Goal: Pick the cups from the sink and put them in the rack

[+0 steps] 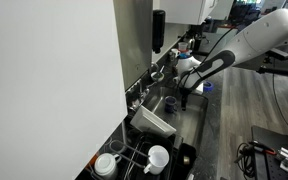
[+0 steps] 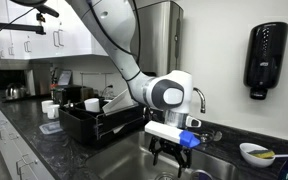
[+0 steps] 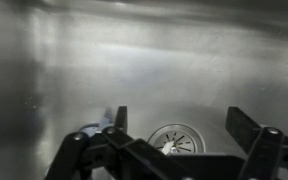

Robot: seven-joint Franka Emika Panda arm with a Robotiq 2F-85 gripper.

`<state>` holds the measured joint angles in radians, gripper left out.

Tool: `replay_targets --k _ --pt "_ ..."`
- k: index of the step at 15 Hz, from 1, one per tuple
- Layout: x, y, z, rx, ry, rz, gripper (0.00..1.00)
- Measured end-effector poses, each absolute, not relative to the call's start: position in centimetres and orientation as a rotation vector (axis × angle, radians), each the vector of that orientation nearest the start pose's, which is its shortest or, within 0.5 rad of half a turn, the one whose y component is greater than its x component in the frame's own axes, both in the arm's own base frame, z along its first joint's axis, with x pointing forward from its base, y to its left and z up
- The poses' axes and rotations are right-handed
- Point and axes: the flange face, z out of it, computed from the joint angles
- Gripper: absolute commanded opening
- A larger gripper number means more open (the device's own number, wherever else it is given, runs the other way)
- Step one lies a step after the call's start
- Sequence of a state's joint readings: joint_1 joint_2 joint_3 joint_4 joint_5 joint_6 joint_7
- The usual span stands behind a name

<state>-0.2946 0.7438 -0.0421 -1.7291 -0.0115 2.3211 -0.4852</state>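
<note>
Gripper (image 2: pixel 167 153): jaws spread wide, holding nothing, high over sink (image 1: pixel 189 125) floor, above drain (image 3: pixel 174 140). We see part of blue cup in wrist view. White cup (image 1: pixel 157 157) at rack (image 2: pixel 79 125) end: mouth up, axis near upright. Blue cup in sink, near gripper. We judge task part done at best.

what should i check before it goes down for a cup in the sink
1. Gripper open: ok, jaws stand wide apart.
2. Gripper empty: ok, nothing between the jaws.
3. Gripper over the sink: ok.
4. Cup lined up under the gripper: not ok, the wrist view shows only part of the blue cup, at the lower left.
5. Free room in the rack: ok, there is open room beside the white cups.
</note>
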Motion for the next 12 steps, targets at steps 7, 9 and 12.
replay_targets --k 7,9,12 --pt "61.8 -23.7 12.4 -3.16 -0.06 0.146 1.0" --pt "61.8 -24.5 11.3 -3.166 -0.014 0.147 1.0" --pt "61.8 -25.3 9.9 -3.165 0.031 0.156 1.0"
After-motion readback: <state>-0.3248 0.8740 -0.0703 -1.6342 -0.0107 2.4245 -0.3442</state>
